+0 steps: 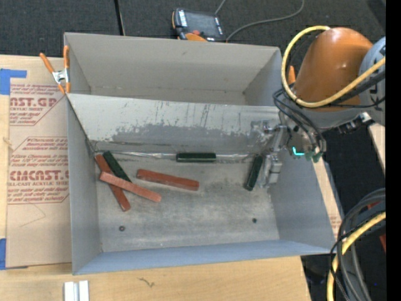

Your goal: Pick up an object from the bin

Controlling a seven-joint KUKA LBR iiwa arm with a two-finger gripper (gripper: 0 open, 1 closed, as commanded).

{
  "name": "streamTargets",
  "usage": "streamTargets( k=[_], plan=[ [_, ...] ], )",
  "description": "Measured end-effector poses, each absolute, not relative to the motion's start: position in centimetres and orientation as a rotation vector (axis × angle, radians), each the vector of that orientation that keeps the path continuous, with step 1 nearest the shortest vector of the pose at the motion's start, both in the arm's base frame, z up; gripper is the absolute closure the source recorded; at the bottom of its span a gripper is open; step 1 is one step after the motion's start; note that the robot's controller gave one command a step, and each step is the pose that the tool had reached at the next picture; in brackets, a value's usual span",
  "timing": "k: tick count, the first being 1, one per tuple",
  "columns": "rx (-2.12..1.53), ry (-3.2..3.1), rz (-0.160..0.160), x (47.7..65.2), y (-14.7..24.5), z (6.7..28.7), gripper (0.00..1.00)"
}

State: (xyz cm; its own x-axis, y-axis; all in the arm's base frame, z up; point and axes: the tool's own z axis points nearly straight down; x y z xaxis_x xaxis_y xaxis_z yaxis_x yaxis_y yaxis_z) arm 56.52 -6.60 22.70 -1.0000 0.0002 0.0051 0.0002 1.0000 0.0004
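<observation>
The gripper sits low near the right wall of the bin, a dark green stick just beside it; its grip cannot be told, so lifting is judged outstanding

Dark floor, pale wooden tabletop below

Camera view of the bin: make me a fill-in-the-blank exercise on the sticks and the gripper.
1. The gripper hangs over the bin's ____ end.
2. The reddish-brown sticks in the bin number ____.
3. Nearest the gripper lies a stick that is ____, not reddish-brown.
Missing words: right; three; dark.
</observation>
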Motion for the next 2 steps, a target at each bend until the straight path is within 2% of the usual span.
streamTargets(
  k=[1,2],
  plan=[
    [0.651,-3.071,-0.002,57.7,-13.5,6.7,0.00],
    [0.685,-3.072,0.002,59.4,-13.6,10.2,0.00]
  ],
)
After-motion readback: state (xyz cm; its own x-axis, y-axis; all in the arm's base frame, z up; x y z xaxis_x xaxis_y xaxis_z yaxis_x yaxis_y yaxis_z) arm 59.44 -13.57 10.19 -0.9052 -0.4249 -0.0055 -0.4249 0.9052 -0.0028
